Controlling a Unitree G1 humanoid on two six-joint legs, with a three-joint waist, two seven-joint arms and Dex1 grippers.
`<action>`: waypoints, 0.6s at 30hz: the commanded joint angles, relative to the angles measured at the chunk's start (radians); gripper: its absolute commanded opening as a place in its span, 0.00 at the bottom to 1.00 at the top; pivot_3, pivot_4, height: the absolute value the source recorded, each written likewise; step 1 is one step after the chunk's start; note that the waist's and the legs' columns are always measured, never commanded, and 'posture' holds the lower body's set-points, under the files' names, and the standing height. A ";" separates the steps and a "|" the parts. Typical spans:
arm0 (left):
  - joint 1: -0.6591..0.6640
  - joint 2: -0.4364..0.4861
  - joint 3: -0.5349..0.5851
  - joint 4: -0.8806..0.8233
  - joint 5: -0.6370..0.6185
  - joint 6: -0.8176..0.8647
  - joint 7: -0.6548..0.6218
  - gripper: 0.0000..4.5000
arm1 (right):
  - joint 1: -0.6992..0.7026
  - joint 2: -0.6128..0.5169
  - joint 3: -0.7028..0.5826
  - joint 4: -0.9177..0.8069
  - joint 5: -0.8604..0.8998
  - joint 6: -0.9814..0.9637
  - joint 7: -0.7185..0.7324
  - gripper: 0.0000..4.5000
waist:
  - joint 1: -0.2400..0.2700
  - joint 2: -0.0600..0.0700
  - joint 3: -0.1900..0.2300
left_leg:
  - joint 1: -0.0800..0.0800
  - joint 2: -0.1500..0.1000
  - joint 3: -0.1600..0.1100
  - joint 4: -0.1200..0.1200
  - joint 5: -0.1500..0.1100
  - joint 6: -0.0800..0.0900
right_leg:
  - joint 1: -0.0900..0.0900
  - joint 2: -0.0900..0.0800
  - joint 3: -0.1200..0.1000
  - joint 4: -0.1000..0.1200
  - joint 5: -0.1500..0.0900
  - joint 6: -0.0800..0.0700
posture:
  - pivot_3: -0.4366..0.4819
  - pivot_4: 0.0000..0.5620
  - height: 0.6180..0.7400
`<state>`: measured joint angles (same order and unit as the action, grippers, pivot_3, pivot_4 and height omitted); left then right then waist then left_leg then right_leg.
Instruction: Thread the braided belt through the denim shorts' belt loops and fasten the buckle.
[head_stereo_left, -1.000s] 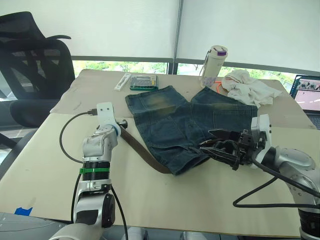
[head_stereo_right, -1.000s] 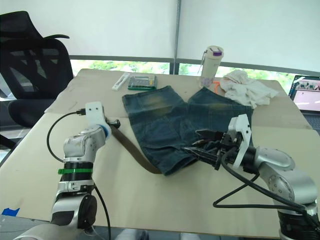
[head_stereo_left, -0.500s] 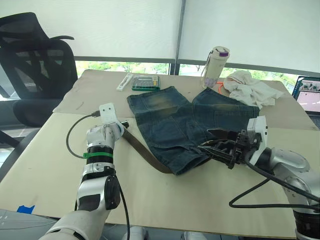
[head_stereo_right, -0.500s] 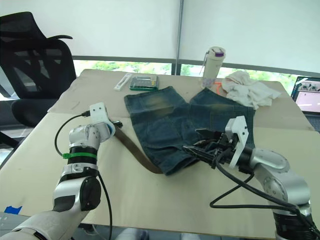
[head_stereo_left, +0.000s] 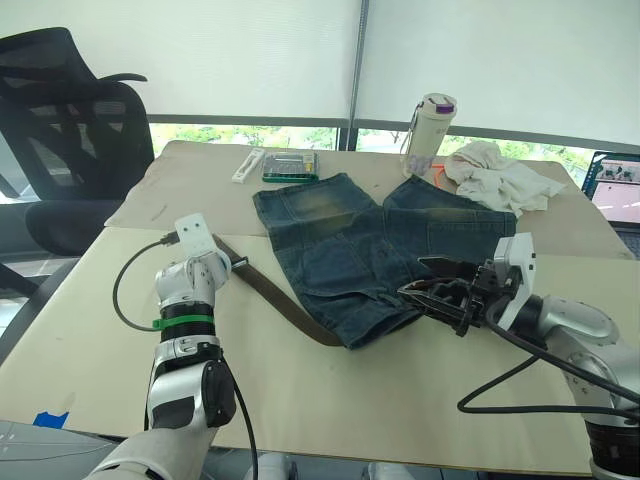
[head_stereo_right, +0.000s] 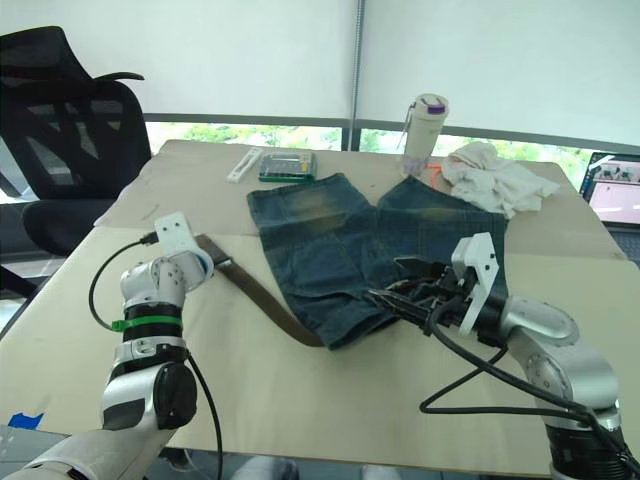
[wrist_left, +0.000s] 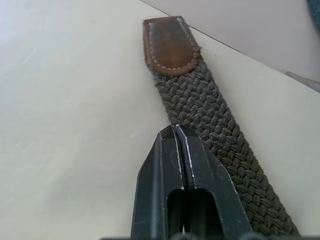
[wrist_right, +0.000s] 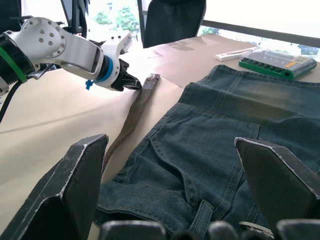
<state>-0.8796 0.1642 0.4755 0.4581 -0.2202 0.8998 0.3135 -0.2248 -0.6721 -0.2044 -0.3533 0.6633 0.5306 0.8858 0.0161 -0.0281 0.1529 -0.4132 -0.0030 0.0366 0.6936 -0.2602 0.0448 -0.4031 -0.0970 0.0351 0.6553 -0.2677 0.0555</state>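
The braided belt (head_stereo_left: 275, 298) lies diagonally on the table, its leather tip (wrist_left: 170, 45) at the far left and its other end under the denim shorts (head_stereo_left: 370, 240). The buckle is partly hidden. My left gripper (wrist_left: 175, 131) is shut with nothing between its fingers and rests on the table against the strap's edge, just short of the tip. My right gripper (head_stereo_left: 420, 278) hovers open over the shorts' near edge, holding nothing. A narrow denim strip that looks like one of the belt loops (wrist_right: 199, 220) sits just in front of it.
At the table's far side stand a white bottle (head_stereo_left: 428, 125), a crumpled white cloth (head_stereo_left: 500, 175), a green box (head_stereo_left: 290, 165) and a flat white item (head_stereo_left: 247, 163). A laptop (head_stereo_left: 615, 190) is at the right edge. A black office chair (head_stereo_left: 70, 130) stands far left.
My left gripper has closed its fingers and shifted a little left, so the belt's tip now shows beyond it. The right gripper has stayed open in place.
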 joint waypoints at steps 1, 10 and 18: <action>0.060 -0.016 -0.026 -0.041 -0.017 0.042 -0.029 0.01 | -0.015 -0.005 -0.010 -0.011 0.000 -0.028 0.005 1.00 | -0.001 0.000 0.000 | 0.000 0.000 0.000 0.000 0.000 0.000 | 0.000 0.000 0.000 0.000 0.000 0.000 | 0.48 0.27 1.00; 0.131 -0.016 -0.221 -0.493 -0.046 0.222 -0.159 0.27 | -0.002 -0.007 -0.023 -0.007 -0.010 -0.034 0.007 1.00 | 0.002 -0.002 0.001 | -0.004 0.000 -0.001 0.000 0.001 -0.002 | -0.003 0.000 0.000 0.000 0.000 0.000 | 0.48 0.27 1.00; 0.153 -0.114 -0.199 -0.612 0.029 0.407 -0.042 0.87 | -0.005 -0.009 -0.021 -0.005 -0.011 -0.037 0.007 1.00 | -0.007 -0.002 0.001 | -0.004 0.001 0.000 0.000 0.001 -0.001 | -0.003 0.002 0.000 0.000 0.000 0.000 | 0.48 0.27 1.00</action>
<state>-0.7293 0.0697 0.2485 -0.0986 -0.2215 1.2954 0.2283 -0.2238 -0.6730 -0.2048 -0.3425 0.6470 0.5193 0.8898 0.0091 -0.0297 0.1538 -0.4171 -0.0023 0.0362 0.6935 -0.2594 0.0435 -0.4060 -0.0950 0.0352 0.6557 -0.2676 0.0553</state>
